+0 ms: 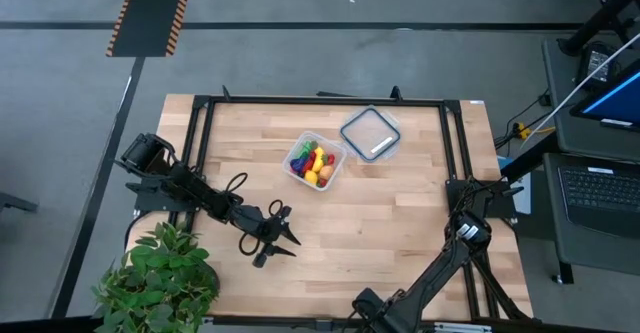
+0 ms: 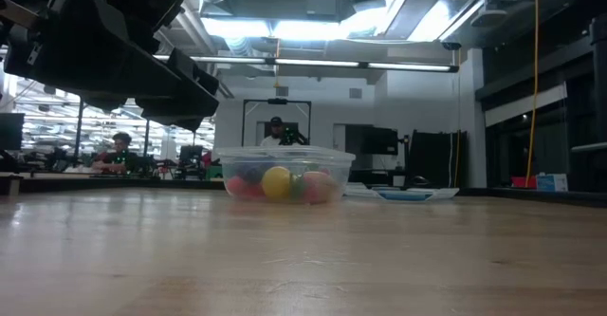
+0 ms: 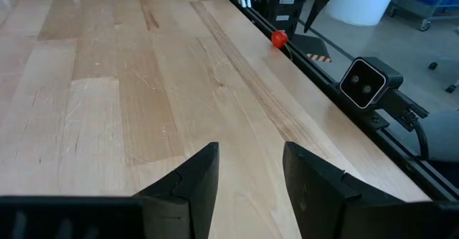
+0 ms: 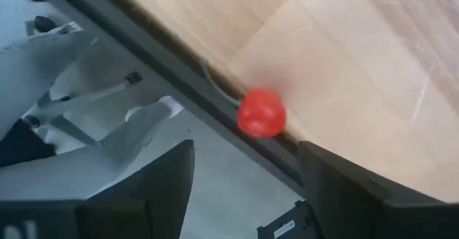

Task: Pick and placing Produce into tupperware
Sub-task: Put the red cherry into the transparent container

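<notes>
Nearest us in the high view, our right gripper (image 4: 244, 189) hangs over the table's (image 1: 380, 223) near edge, fingers apart and empty, above one red Produce piece (image 4: 261, 113) with a green stem lying against the frame rail. Our left gripper (image 1: 284, 239) hovers over bare wood at front left, fingers spread, touching nothing. Farther back stands one tupperware (image 1: 317, 161) holding several Produce pieces, too crowded to count. Beyond it lies one lid (image 1: 370, 133).
</notes>
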